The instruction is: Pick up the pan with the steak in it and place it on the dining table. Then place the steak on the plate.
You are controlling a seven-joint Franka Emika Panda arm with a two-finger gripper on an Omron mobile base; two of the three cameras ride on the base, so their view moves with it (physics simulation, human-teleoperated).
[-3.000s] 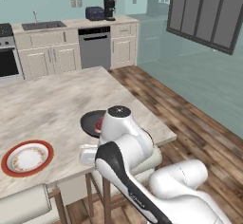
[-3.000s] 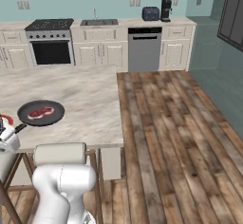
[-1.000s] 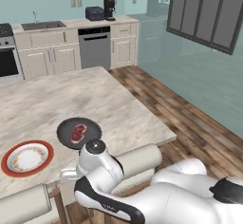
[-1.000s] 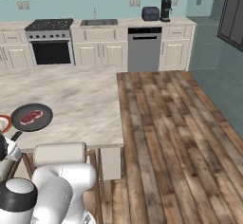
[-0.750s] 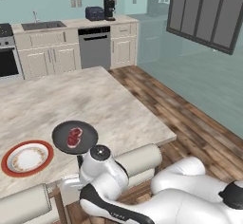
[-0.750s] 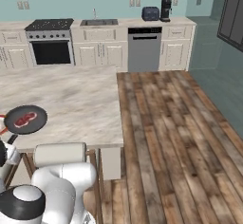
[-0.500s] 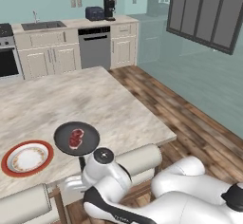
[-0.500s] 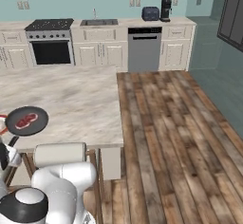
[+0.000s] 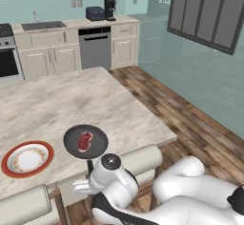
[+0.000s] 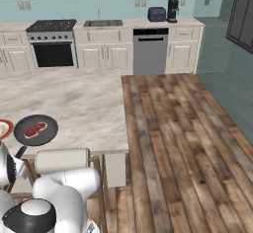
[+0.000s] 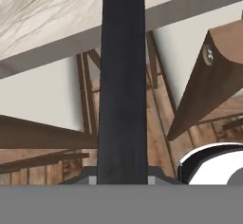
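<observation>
Pan [image 9: 86, 141], round, black and shallow, holds the marbled red steak [image 9: 85, 141] on the marble bench [image 9: 71, 105]; jaws clamped on its thin handle [image 11: 122, 80].

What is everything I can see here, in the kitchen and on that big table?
pan: one, black, near edge of the table, handle reaching out past the edge
steak: one, red with pale marbling, lying in the pan
plate: one, red-orange rim and cream speckled centre, on the table beside the pan
dining table: one, pale beige marble top
chairs: at least two, light cushions on wooden frames, at the table's near edge
stove: one, dark, at the back counter
sink: one, on the back counter
dishwasher: one, grey, under the counter
toaster: one, dark blue, on the counter
coffee maker: one, black, beside the toaster
gripper: one, shut on the pan's handle
</observation>
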